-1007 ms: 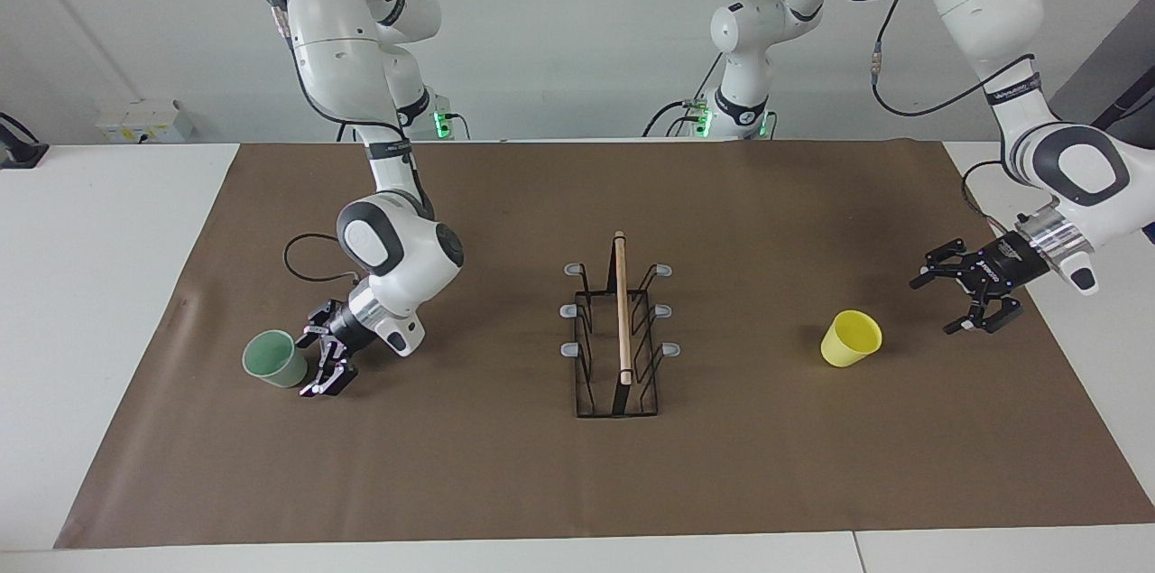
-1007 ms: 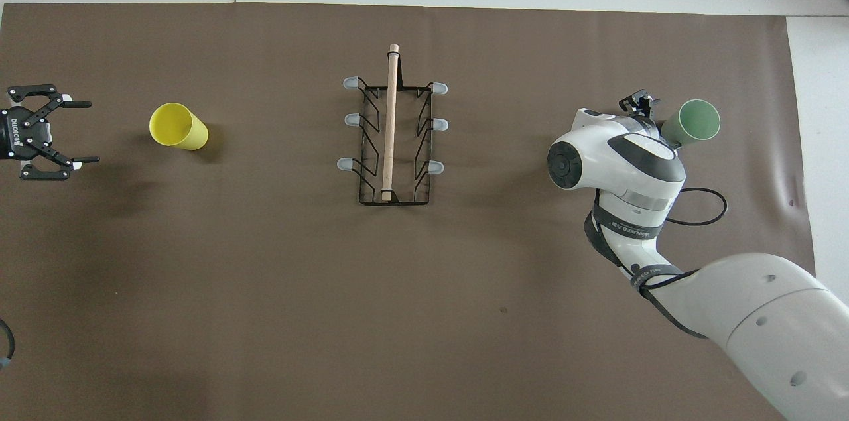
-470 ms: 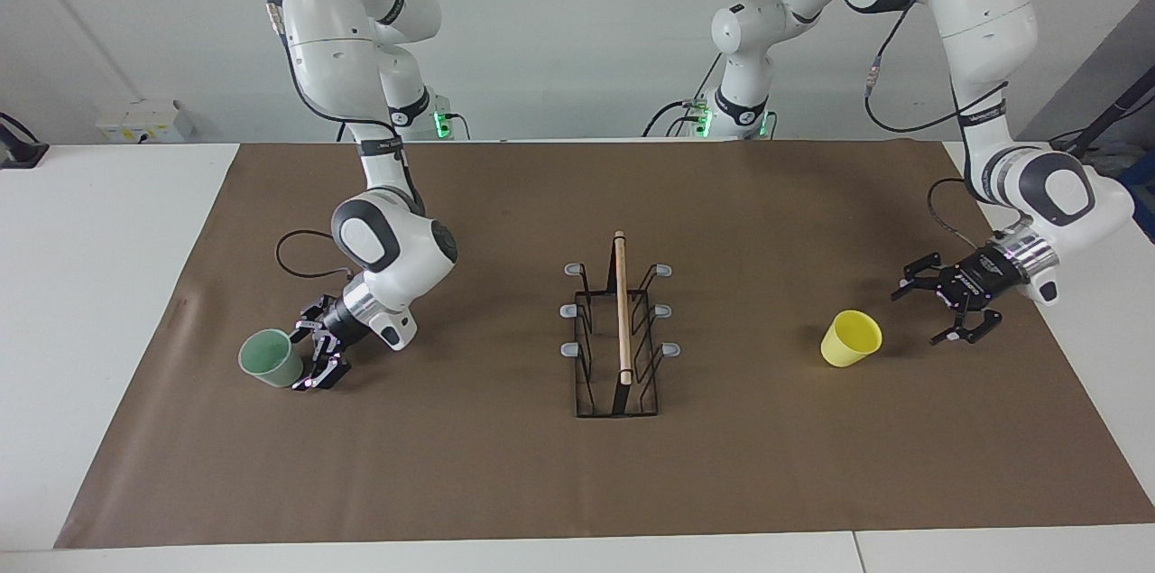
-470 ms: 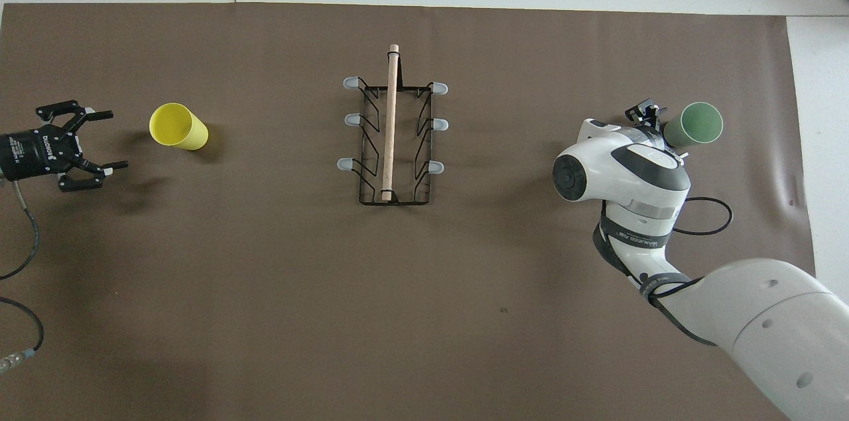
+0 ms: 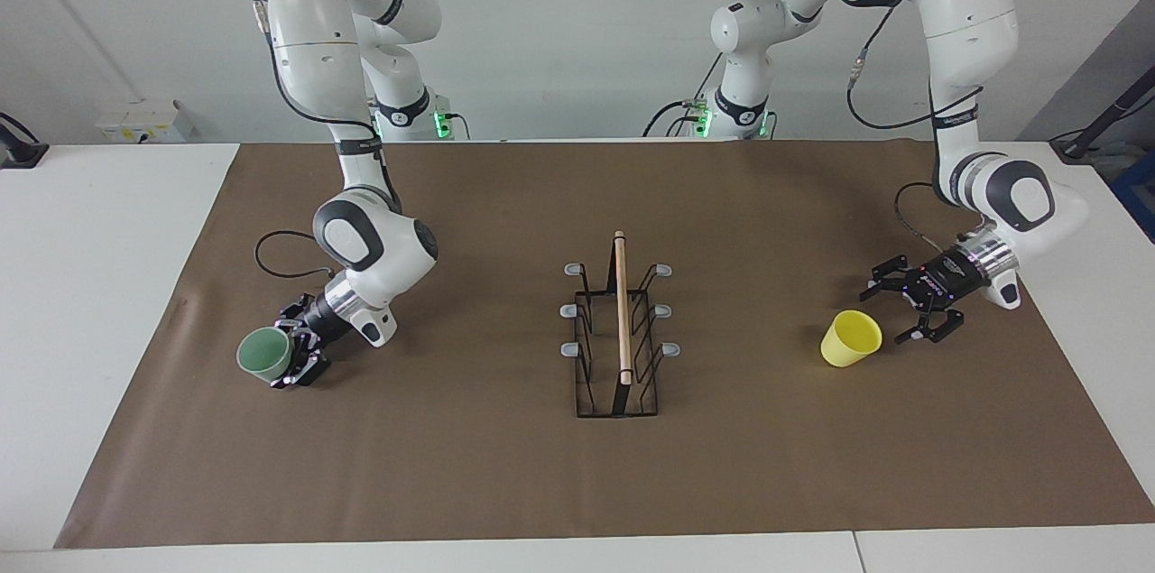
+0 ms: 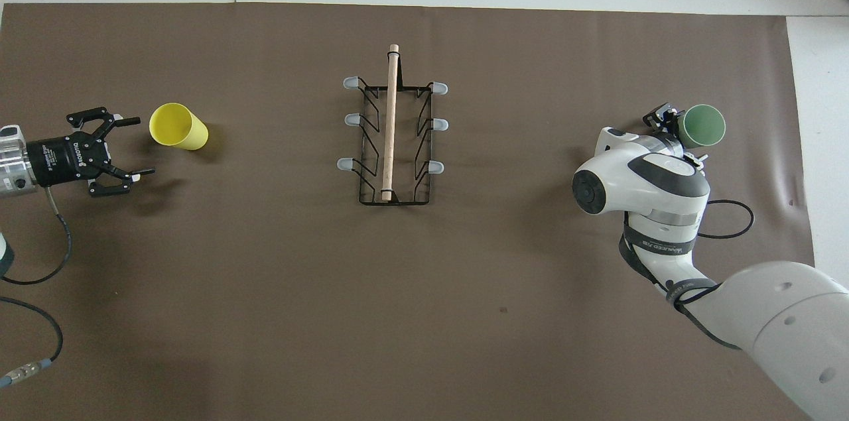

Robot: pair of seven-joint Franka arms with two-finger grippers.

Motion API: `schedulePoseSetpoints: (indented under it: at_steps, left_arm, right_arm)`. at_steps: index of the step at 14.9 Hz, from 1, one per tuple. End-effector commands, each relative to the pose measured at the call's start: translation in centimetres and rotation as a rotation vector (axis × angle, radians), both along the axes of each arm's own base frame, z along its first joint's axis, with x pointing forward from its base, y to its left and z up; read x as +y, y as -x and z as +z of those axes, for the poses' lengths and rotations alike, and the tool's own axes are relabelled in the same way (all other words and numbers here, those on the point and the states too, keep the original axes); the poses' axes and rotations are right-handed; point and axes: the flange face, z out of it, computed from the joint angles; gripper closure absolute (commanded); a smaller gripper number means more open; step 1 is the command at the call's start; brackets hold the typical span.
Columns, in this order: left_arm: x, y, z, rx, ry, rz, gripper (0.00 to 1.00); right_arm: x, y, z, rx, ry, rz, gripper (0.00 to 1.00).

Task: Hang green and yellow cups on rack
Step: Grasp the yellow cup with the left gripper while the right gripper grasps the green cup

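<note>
Both arms have closed in on their cups over the last second. The right gripper [image 5: 291,363], which a second ago stood beside the mint green cup [image 5: 264,355] with its jaws clear of the wall, has slid in so that the spread jaws now bracket the cup's side. They stand wide and have not pinched; the cup sits upright on the brown mat [image 5: 505,474] of the bench, nothing lifted. In the overhead view the fingers are mostly hidden under the wrist, so whether either one touches the cup cannot be told.

The left gripper [image 5: 907,307] has swung in from the mat's edge and dropped lower. Its jaws are open and empty, mouth turned toward the yellow cup [image 5: 850,338], which stands just ahead of them with a gap between.

The wire rack [image 5: 619,334] stands in the middle, well away from both sets of jaws, all six grey-tipped prongs bare.

So the approach looks nearly finished on the green side, where closing the jaws seems the next step; the left needs a little more advance first. Hanging has not begun.
</note>
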Motion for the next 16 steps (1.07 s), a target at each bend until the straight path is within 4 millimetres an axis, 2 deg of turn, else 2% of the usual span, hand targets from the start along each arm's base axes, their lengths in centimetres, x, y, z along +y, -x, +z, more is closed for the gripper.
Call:
schedulePoseSetpoints:
  at_steps: [1,2,3,10,13,14,15,16]
  left_arm:
    - [-0.4,1.1,-0.3,-0.002,-0.007,0.059,0.00]
    - [-1.2,0.7,-0.2,-0.005,-0.017,0.056,0.00]
    - [-1.3,0.7,-0.4,-0.005,-0.013,0.065,0.00]
    - [-3.6,0.3,-1.1,0.000,0.006,0.116,0.00]
    - [-4.3,0.0,-1.1,-0.004,0.010,0.128,0.00]
    - [-4.7,-0.1,-1.3,-0.002,0.002,0.130,0.00]
    - [-5.0,0.0,-1.6,0.002,0.005,0.151,0.00]
    - [-5.8,0.2,-2.0,0.007,0.011,0.159,0.00]
  right_arm:
    - [-1.7,1.6,-0.1,-0.049,-0.003,0.046,0.00]
    - [-2.3,1.6,-0.1,-0.049,0.001,0.059,0.43]
    - [-2.4,1.7,-0.2,-0.048,-0.001,0.065,0.99]
    - [-1.9,1.1,0.3,-0.049,0.026,0.104,1.00]
    - [-0.6,0.1,1.8,-0.056,0.019,0.104,1.00]
    - [-0.5,0.0,3.0,-0.061,-0.006,0.081,1.00]
    - [0.2,-0.5,4.0,-0.057,-0.033,0.066,1.00]
    - [1.8,-1.0,5.0,-0.033,-0.060,0.075,1.00]
